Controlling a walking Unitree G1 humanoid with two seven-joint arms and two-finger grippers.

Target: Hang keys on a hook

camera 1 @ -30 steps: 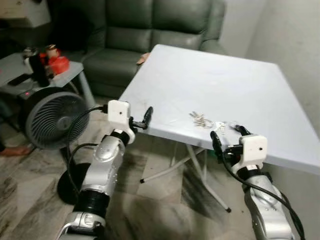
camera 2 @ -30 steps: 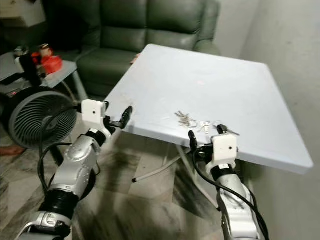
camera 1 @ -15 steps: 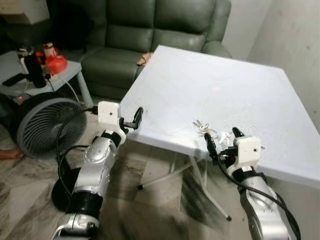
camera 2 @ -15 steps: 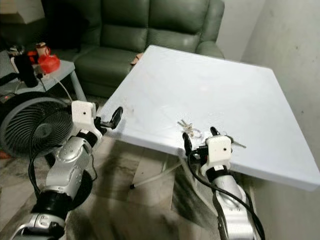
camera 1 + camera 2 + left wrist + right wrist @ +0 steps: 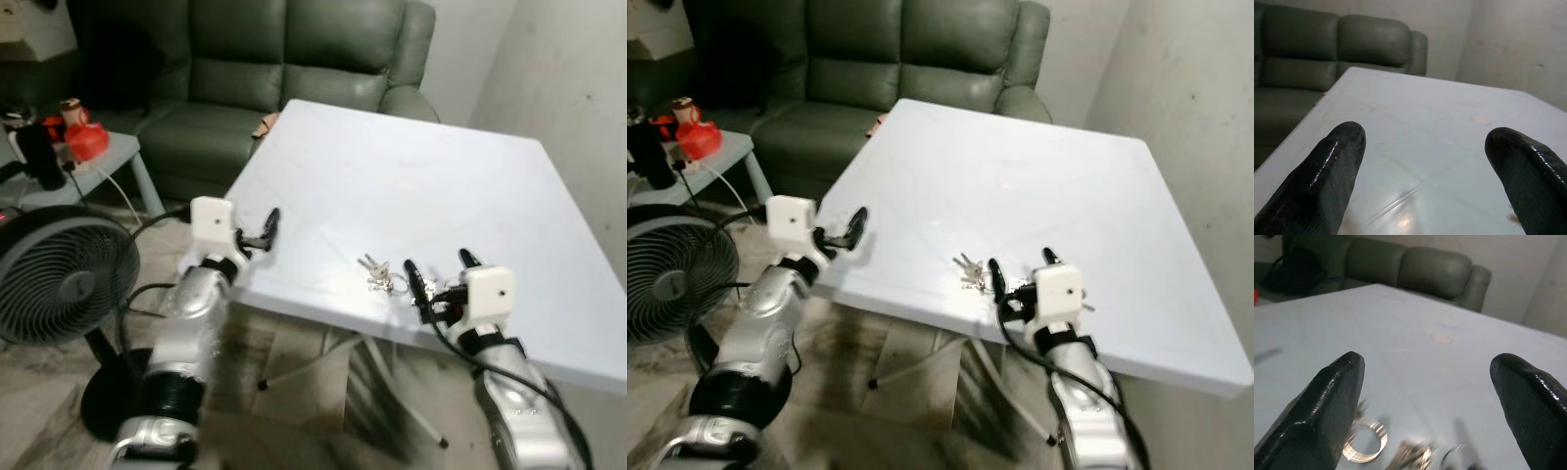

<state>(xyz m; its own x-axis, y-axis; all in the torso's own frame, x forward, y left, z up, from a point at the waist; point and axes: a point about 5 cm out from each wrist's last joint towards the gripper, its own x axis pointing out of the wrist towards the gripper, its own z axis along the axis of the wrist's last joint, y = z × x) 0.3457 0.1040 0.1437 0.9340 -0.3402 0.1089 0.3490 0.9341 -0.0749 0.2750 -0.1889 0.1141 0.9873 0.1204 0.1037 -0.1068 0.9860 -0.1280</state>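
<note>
The right gripper (image 5: 438, 276) stands over the near edge of the white folding table (image 5: 421, 186), and its two black fingers (image 5: 1334, 396) are spread wide apart with nothing between them. The bunch of keys (image 5: 377, 275) lies flat on the table, just in front of the fingers and a little toward the robot's left. In the right wrist view the key ring (image 5: 1365, 439) is seen low between the fingers, but the keys (image 5: 1413, 453) beside it are blurred and partly cut off by the picture edge.

The left gripper (image 5: 266, 227) is held at the left corner of the table, well apart from the keys. Its fingers (image 5: 1327, 171) are also wide apart and hold nothing.

No brand or writing can be read on any thing. Behind the table stands a dark green leather sofa (image 5: 284, 59). To the robot's left is a black floor fan (image 5: 54, 274), cut off by the picture edge, and a small side table (image 5: 108, 157) with red objects (image 5: 80, 137) that are too small to name.
</note>
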